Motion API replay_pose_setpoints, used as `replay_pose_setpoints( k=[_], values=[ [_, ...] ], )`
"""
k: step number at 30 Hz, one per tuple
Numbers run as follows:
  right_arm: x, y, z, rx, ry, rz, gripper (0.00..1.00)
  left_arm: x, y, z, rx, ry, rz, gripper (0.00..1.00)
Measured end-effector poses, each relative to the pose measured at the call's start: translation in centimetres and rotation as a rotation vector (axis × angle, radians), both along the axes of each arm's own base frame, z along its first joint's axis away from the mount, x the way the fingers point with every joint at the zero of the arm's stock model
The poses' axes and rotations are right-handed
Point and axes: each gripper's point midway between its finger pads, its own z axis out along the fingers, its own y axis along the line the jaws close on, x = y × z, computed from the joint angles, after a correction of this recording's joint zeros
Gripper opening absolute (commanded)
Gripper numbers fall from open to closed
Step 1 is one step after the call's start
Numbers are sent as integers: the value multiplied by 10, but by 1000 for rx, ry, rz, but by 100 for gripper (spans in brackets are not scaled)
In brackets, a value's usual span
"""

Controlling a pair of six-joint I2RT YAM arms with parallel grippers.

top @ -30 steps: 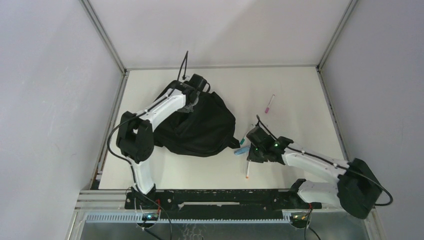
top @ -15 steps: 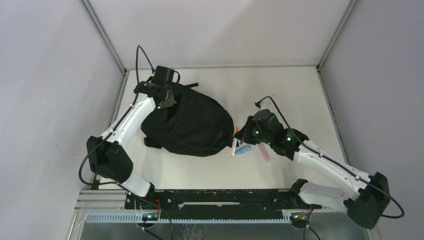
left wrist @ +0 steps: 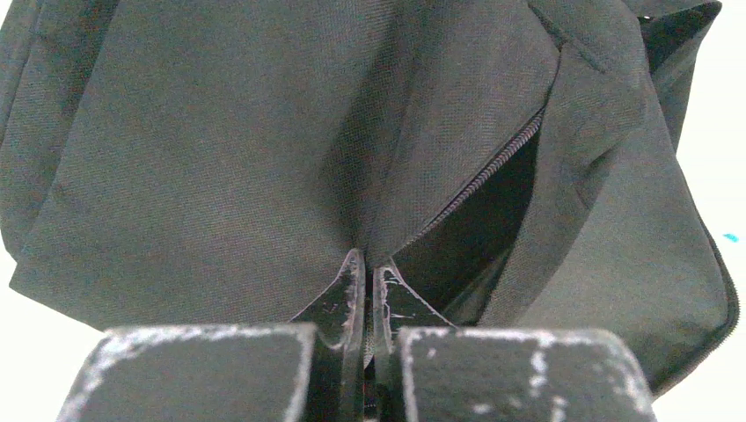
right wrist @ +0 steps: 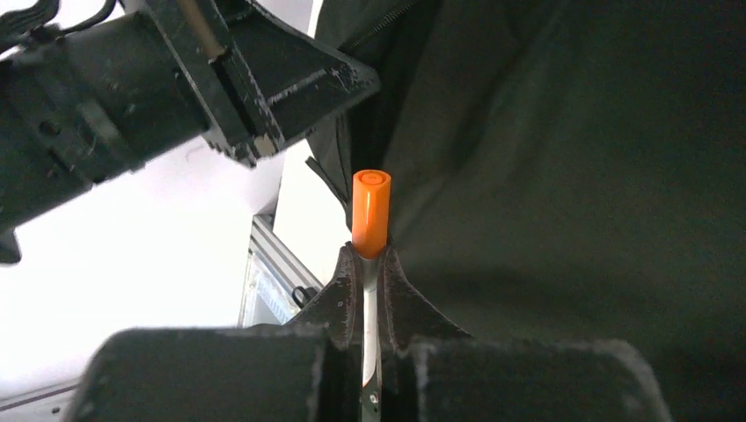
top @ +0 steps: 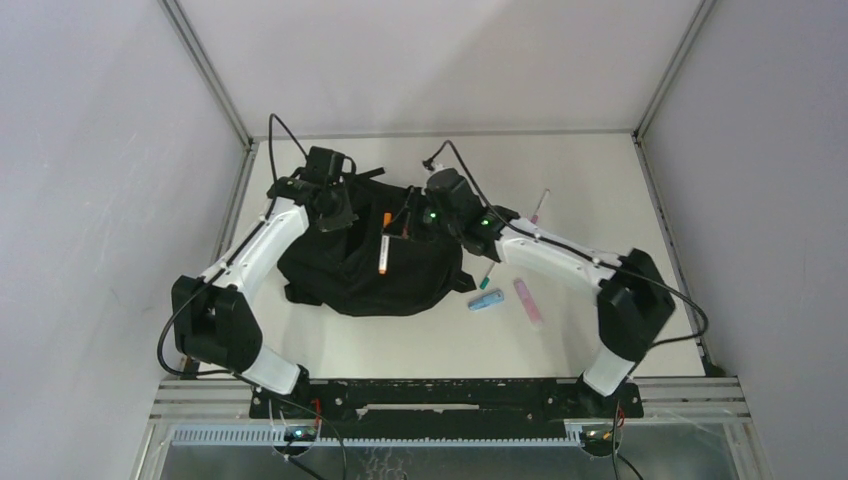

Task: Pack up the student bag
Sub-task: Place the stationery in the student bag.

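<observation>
From above, the backpack (top: 370,275) is seen on the table (top: 590,170), at nine o'clock from its middle. The left gripper (top: 338,212) is set at the backpack's eleven o'clock edge, the right gripper (top: 405,226) at its one o'clock. A pink pen (top: 527,300) and a small blue item (top: 485,300) are laid at the backpack's four o'clock.

In the left wrist view, the left gripper is pinched together on a fold of the backpack beside an open zip (left wrist: 493,171).

In the right wrist view, the right gripper is clamped on a white pen (right wrist: 371,211) with an orange cap, above the backpack.
</observation>
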Motion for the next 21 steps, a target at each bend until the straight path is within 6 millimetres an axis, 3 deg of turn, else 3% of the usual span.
replay_pose_setpoints(
  k=[6, 11, 18, 21],
  values=[
    [20, 43, -18, 30, 52, 35, 0, -2, -5, 0, -27, 11, -26, 0],
    [41, 67, -33, 53, 85, 16, 0, -4, -6, 0, -43, 19, -46, 0],
    [69, 71, -74, 56, 191, -78, 0, -7, -4, 14, -80, -7, -58, 0],
    [78, 72, -82, 57, 224, -113, 0, -8, -4, 20, -89, -23, -69, 0]
  ],
)
